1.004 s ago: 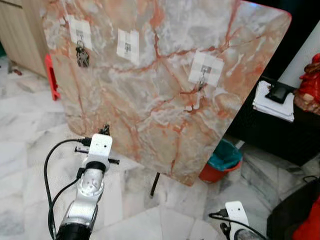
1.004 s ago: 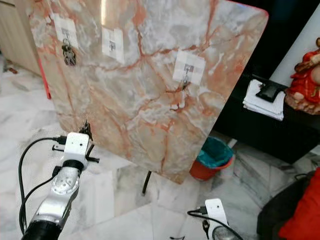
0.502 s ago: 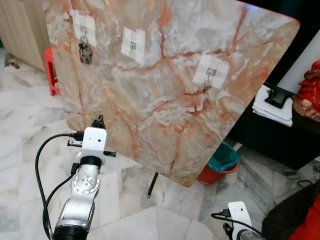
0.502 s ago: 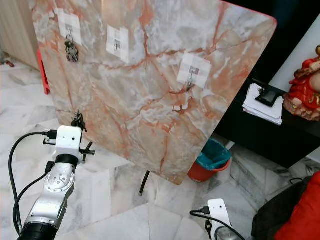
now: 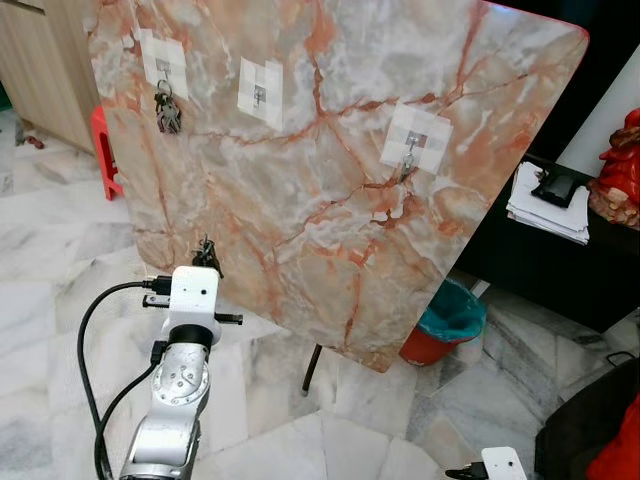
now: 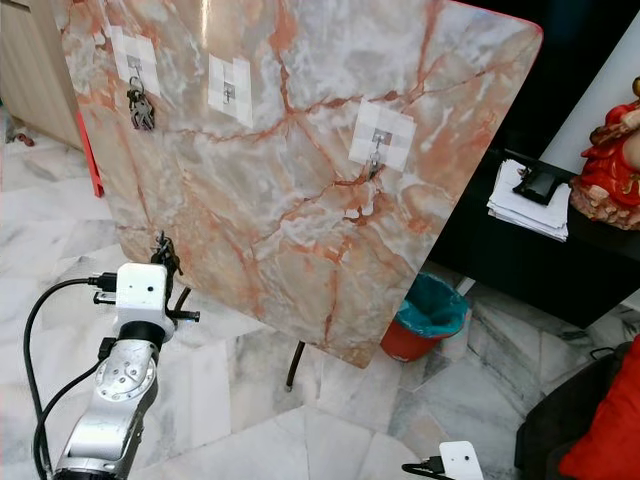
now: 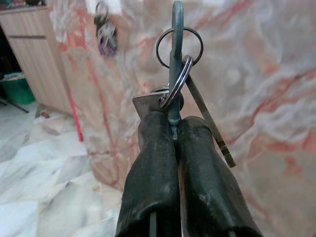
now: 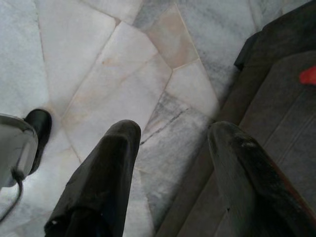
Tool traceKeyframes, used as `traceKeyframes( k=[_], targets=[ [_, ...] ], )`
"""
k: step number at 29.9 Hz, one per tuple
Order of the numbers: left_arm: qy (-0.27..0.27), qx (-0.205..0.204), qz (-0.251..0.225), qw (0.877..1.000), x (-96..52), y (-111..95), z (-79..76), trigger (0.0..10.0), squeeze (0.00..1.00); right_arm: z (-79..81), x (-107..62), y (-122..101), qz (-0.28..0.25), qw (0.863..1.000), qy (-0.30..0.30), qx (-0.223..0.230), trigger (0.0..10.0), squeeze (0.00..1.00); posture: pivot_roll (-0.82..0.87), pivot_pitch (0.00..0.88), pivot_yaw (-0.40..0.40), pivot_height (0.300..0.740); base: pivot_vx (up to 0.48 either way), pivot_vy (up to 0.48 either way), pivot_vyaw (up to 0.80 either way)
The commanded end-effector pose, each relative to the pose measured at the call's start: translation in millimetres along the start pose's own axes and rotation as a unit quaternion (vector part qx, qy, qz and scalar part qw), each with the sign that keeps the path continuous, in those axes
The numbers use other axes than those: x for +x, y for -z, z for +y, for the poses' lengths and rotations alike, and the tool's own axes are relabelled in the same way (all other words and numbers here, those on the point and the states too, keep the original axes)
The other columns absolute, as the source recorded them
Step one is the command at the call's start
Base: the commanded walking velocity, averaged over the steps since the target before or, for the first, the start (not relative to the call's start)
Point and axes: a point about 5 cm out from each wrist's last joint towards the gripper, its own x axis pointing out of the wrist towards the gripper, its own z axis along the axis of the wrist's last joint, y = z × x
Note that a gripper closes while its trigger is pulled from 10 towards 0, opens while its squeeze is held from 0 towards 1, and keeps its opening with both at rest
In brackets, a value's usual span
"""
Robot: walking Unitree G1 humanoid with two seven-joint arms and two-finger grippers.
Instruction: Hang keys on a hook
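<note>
My left gripper (image 7: 174, 133) is shut on a bunch of keys (image 7: 177, 74), its rings and one long key sticking out past the fingertips. In the eye views that gripper (image 5: 205, 250) is raised in front of the lower left of a tilted marble board (image 5: 330, 170). The board carries three white pads with hooks: the left hook (image 5: 161, 68) holds another key bunch (image 5: 166, 108), the middle hook (image 5: 259, 95) is bare, and the right hook (image 5: 409, 150) has something small hanging. My right gripper (image 8: 173, 148) hangs low and open over the floor.
A teal and red bin (image 5: 445, 320) stands behind the board's lower right. A black low table (image 5: 560, 250) with papers lies to the right, a wooden cabinet (image 5: 35, 70) and a red stool (image 5: 103, 150) to the left. Marble floor (image 5: 60, 260) surrounds the board's thin leg (image 5: 311, 370).
The camera has shifted a little. My left gripper with the keys sits slightly higher and further right than half a second ago. My right wrist has dropped further toward the frame's bottom.
</note>
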Motion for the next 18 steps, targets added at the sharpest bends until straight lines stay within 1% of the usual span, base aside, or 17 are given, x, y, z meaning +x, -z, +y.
traceKeyframes(
  k=[1,2,4,7,11,12,13,15,18],
  targets=[
    [0.023,-0.007,-0.002,1.0,2.8,-5,-14.8,10.0,0.0,-8.9,-1.1,8,0.006,1.0,0.014,-0.003,10.0,0.0,0.02,0.0,-0.146,0.74,0.0,0.0,0.0],
    [0.051,-0.011,-0.004,0.999,1.1,-7,-27.4,10.0,0.0,-11.7,-1.6,11,0.009,1.0,0.018,-0.001,10.0,0.0,0.01,0.0,-0.135,0.74,0.0,0.0,0.0],
    [0.076,0.004,-0.001,0.997,-4.9,-6,-39.4,10.0,0.0,-14.5,-2.6,18,0.015,1.0,0.023,0.003,10.0,0.0,0.0,0.0,-0.109,0.74,0.0,0.0,0.0],
    [0.077,0.012,0.002,0.997,-7.7,-5,-41.1,10.0,0.0,-14.4,-3.1,22,0.018,1.0,0.023,0.003,10.0,0.0,0.0,0.0,-0.105,0.74,0.0,0.0,0.0],
    [0.063,0.014,-0.004,0.998,-3.8,-9,-31.8,10.0,0.0,-8.6,-2.8,23,0.024,1.0,0.018,0.004,10.0,0.0,0.01,0.0,-0.102,0.74,0.0,0.0,0.0],
    [0.054,0.018,-0.003,0.998,-2.3,-8,-27.5,10.0,0.0,-5.6,-2.6,23,0.025,1.0,0.014,-0.003,10.0,0.0,0.01,0.0,-0.11,0.74,0.0,0.0,0.0],
    [0.033,0.022,-0.001,0.999,-0.7,-4,-16.9,10.0,0.0,1.2,-2.3,23,0.026,1.0,0.005,-0.009,10.0,0.0,0.02,0.0,-0.122,0.74,0.0,0.0,0.0],
    [0.023,0.024,0.002,0.999,0.0,-2,-10.1,10.0,0.0,6.1,-2.1,23,0.027,1.0,-0.001,-0.015,10.0,0.0,0.03,0.0,-0.13,0.74,0.0,0.0,0.0],
    [0.011,0.022,0.006,1.0,2.1,-1,-2.1,10.0,0.0,12.5,-1.9,22,0.028,0.999,-0.012,-0.038,10.0,0.0,0.03,0.0,-0.123,0.74,0.0,0.0,0.0]
  ],
)
